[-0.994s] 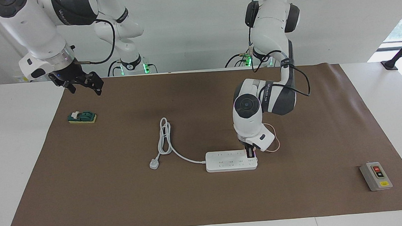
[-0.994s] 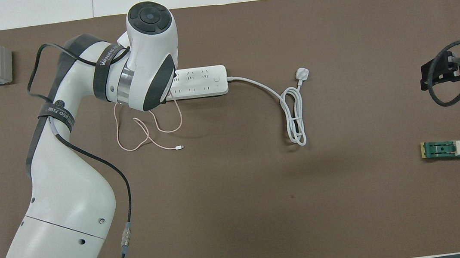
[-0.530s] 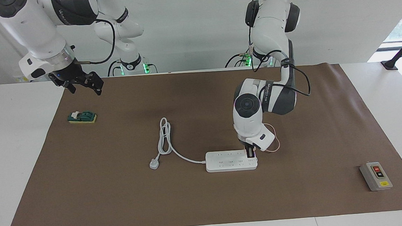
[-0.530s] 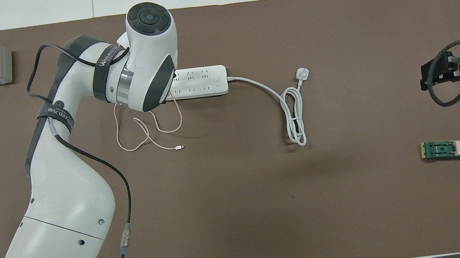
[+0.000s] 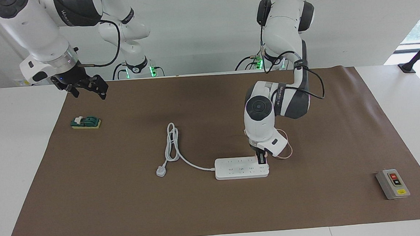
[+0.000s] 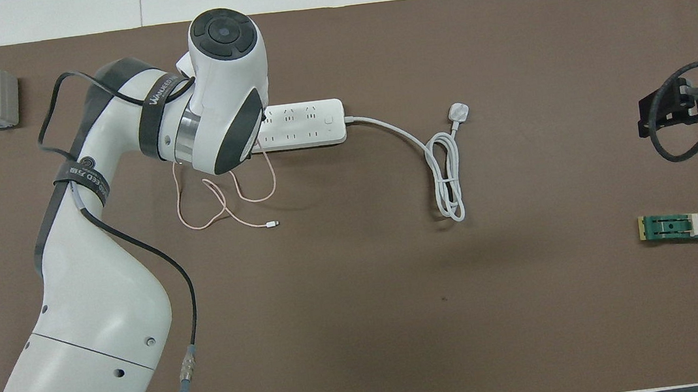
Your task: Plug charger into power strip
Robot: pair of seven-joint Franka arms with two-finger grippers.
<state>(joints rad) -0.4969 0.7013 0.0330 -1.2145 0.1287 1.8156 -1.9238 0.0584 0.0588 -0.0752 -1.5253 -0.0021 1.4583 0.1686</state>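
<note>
Hardly anything has shifted since the earlier frames: my left arm's wrist has leaned slightly back toward the robots, while the left tool (image 5: 261,159) stays planted on the end socket of the power strip (image 5: 235,168) toward the left arm's end of the table. Its fingers are closed on the charger (image 5: 262,161), of which I can only make out a small dark and pink sliver between them; whether the pins are fully seated I cannot tell. The charger's pink cable (image 6: 226,204) lies in loose loops on the brown mat, nearer to the robots than the strip.

My right tool (image 5: 86,86) waits open, in the air over the mat's edge above the green block (image 5: 85,122).

My worry: the strip lies loose, so an off-axis push could tip or slide it and jam the pins. Lifting away without releasing could drag the whole strip, and the wrist might snag the slack cable.
</note>
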